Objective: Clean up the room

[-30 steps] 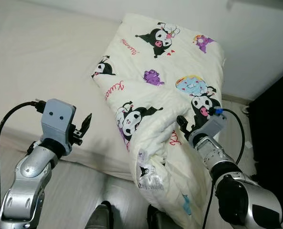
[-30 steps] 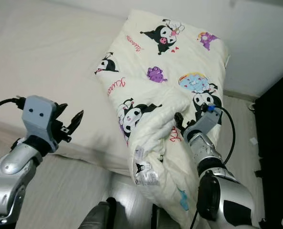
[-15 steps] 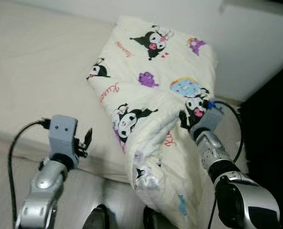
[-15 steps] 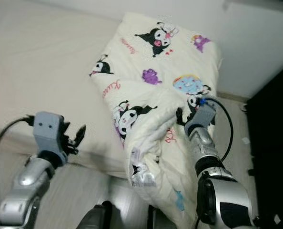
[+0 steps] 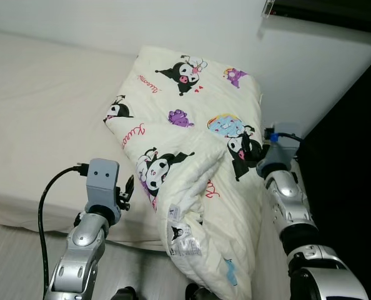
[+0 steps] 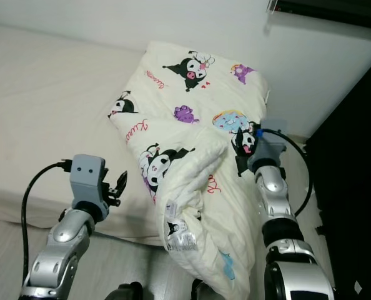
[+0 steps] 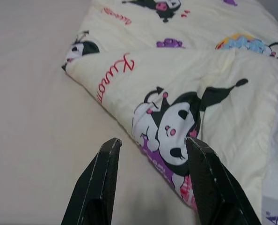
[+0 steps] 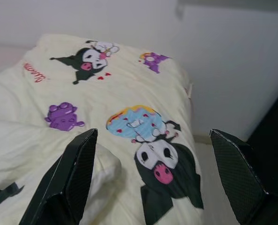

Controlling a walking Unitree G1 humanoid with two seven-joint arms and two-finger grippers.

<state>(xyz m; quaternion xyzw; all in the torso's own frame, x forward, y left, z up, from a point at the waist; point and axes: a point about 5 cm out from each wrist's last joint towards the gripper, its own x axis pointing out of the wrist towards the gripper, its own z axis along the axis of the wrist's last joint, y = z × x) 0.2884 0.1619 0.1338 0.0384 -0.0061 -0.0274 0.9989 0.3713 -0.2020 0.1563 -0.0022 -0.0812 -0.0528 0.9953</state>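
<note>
While the cartoon blanket lies bunched along the bed's side edge with one end drooping toward the floor, both grippers hold nothing. The left gripper has its jaws a little apart by the fold, and the right gripper has its jaws wide open above the blanket. The step looks like getting ready to grab it; next, each should close on an edge.

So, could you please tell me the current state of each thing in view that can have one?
Quilt: folded and rumpled on the bed, one end hanging over the edge toward the floor.
Bed: bare pale sheet beside the quilt.
Left gripper: open, holding nothing, at the quilt's edge.
Right gripper: wide open, holding nothing, above the quilt.
</note>
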